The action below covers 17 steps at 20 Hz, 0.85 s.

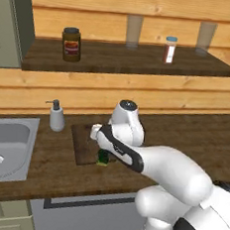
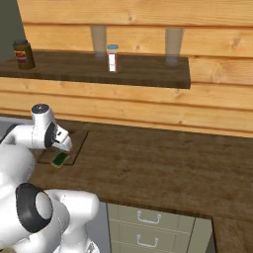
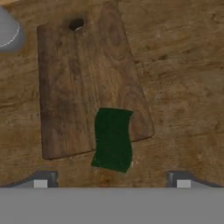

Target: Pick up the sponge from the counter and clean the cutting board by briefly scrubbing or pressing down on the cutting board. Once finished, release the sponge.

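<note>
- The long dark brown wood-plank counter (image 3: 183, 87) spreads beneath the gripper (image 3: 112, 184) on all sides, with a grey metal sink basin (image 1: 7, 146) set into it well off to one side; nothing can be seen lying in the basin besides its drain.
- The flat dark brown wooden cutting board (image 3: 78, 87), rounded at the corners and with a hanging hole at its far end, lies directly below and ahead of the gripper.
- The small rectangular sponge (image 3: 113, 139) with the dark green top lies just under the gripper, between the line of its fingertips, partly on the board's near corner and overhanging onto the counter.
- The gripper hangs above the sponge with its jaws spread wide and nothing between them.
- Judged from this, the release step appears done; the next move calls only for lifting straight away without nudging the sponge.
</note>
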Motion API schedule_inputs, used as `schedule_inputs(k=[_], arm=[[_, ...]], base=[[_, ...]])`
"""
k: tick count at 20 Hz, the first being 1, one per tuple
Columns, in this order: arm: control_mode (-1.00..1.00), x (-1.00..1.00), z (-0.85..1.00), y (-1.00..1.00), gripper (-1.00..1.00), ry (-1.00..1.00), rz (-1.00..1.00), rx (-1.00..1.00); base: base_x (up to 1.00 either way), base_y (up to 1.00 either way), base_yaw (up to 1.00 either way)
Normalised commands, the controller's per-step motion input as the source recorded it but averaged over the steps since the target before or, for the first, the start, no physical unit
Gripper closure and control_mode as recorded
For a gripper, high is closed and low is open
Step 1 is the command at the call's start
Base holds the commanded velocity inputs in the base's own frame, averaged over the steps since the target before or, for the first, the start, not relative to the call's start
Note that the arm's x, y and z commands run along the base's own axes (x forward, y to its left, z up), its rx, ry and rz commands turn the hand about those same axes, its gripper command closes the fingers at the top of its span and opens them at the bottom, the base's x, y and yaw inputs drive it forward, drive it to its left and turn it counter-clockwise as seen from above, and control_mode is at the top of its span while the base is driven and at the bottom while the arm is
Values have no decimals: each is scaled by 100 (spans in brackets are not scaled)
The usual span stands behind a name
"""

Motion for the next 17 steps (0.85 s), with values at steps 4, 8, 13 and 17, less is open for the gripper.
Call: schedule_inputs(k=[4, 8, 13, 17], arm=[[-100, -72, 100, -38, -100, -26, 0, 2], [-100, -69, 100, -53, -100, -23, 3, 17], [-100, -56, 100, -44, -100, -21, 2, 23], [-100, -36, 100, -30, -100, -10, 1, 23]], base=[[0, 0, 0], [0, 0, 0], [0, 0, 0], [0, 0, 0]])
